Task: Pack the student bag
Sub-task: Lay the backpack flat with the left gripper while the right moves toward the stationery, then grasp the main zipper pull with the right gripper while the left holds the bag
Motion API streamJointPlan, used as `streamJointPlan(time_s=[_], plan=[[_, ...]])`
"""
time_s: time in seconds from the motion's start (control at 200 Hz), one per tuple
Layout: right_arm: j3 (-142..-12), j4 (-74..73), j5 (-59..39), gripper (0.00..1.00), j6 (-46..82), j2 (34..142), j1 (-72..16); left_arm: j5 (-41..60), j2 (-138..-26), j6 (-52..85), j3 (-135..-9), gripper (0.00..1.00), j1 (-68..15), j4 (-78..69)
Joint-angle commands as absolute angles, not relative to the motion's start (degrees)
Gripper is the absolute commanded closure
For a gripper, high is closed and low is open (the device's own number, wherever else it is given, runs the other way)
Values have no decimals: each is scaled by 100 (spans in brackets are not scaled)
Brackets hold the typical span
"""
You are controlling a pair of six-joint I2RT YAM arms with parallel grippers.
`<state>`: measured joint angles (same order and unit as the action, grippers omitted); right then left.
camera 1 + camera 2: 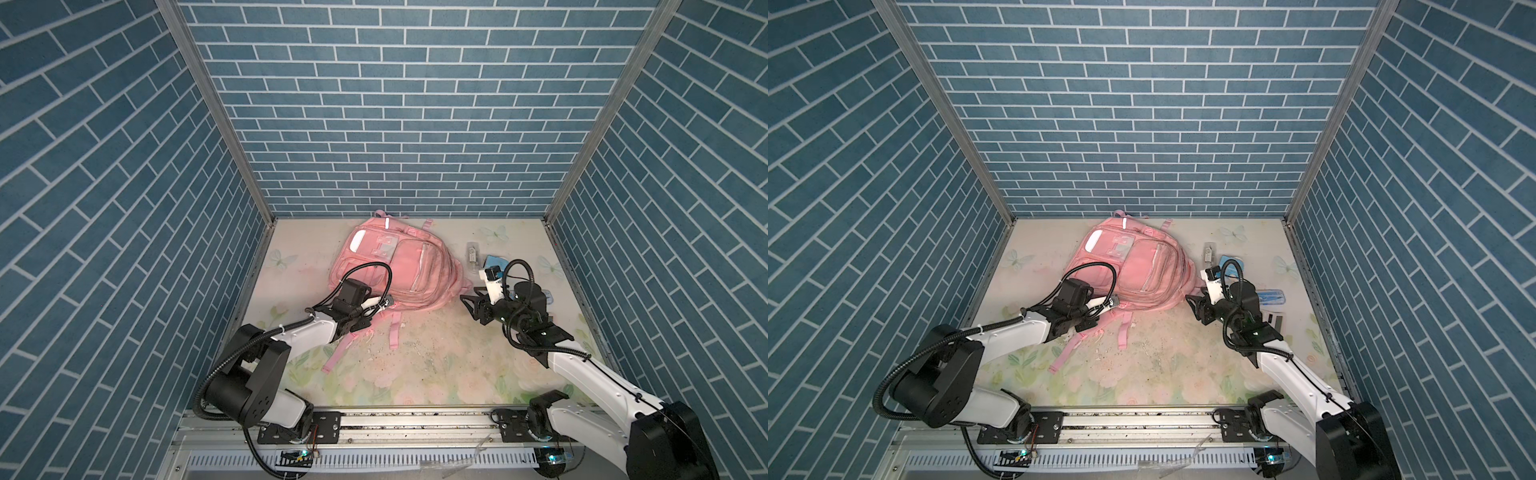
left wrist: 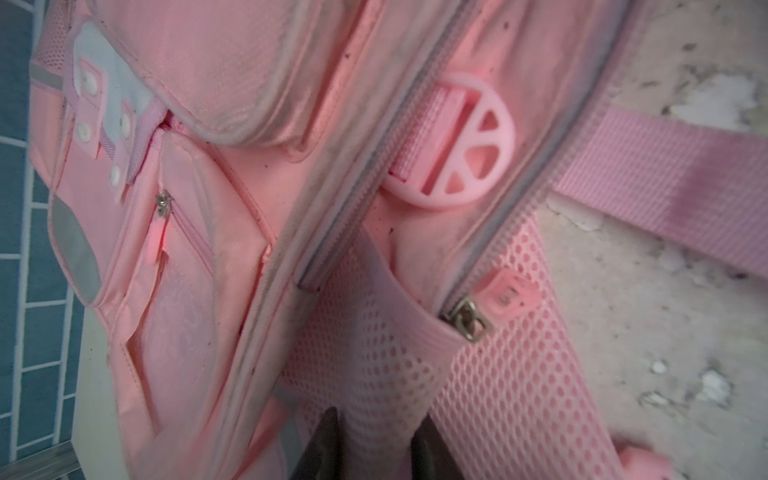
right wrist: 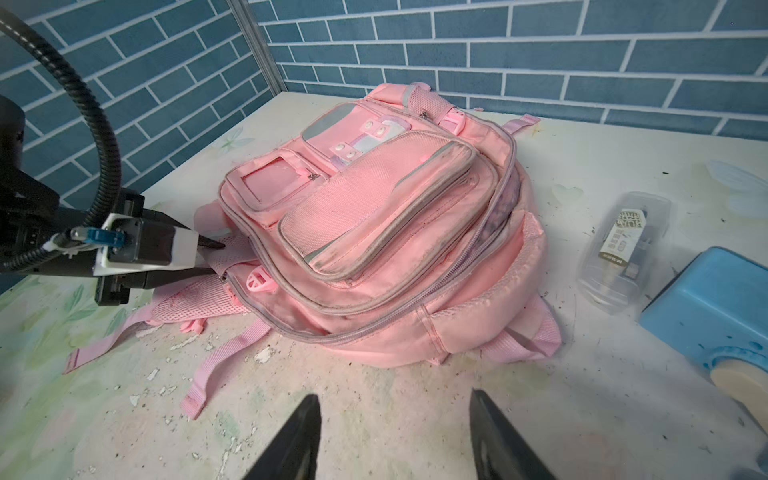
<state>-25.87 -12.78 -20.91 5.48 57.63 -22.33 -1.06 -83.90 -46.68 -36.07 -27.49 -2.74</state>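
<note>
The student bag point(image 1: 399, 270) point(image 1: 1142, 270) is a pink backpack lying front-up at the back of the table. My left gripper point(image 1: 386, 302) point(image 1: 1113, 301) is at its near left corner. In the left wrist view the left gripper point(image 2: 380, 419) is shut on a fold of the bag's pink mesh side pocket point(image 2: 374, 353). A metal zipper pull point(image 2: 467, 320) lies just beyond. The right wrist view shows the same pinch by the left gripper point(image 3: 216, 257). My right gripper point(image 1: 467, 305) point(image 1: 1192, 305) point(image 3: 395, 403) hovers open and empty over the table by the bag's near right corner.
A clear plastic case point(image 1: 471, 255) point(image 3: 623, 249) and a blue box point(image 1: 496, 264) point(image 3: 715, 307) lie right of the bag, behind my right arm. Loose pink straps point(image 1: 340, 353) trail toward the front. The brick-pattern back wall stands right behind the bag.
</note>
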Motion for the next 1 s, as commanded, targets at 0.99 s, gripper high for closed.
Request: streamJointPlan(time_s=[0.99], plan=[[-2470, -2631, -1086, 59, -986, 6699, -4179, 573, -7818, -1747, -3603, 87, -4044, 420]])
